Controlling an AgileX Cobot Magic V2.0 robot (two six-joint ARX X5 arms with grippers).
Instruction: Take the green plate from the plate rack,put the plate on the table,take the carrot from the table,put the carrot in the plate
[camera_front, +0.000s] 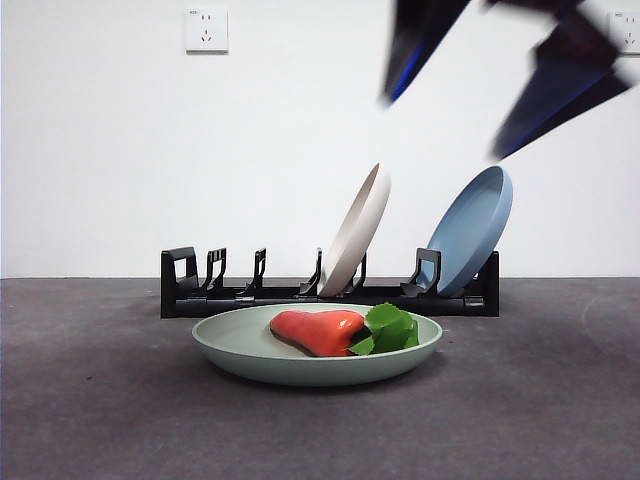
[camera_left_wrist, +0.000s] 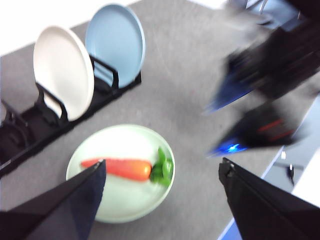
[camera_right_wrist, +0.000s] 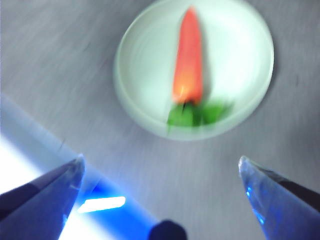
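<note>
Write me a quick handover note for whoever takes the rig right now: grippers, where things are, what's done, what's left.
Left gripper: open, empty, above the table.
Right gripper: open, empty, above the table too.
Green plate: flat on the table in front of the plate rack.
Carrot: lying in the green plate.
Cream plate and blue plate stand in the rack.
Done: plate out, carrot in.
Left: nothing apparent.

Front cam low, level across the table (camera_front: 90, 400), close on plate (camera_front: 230, 352), rack (camera_front: 200, 290) behind, both wrist cams high, looking down, all three share plate w/ carrot (camera_front: 318, 331)
</note>
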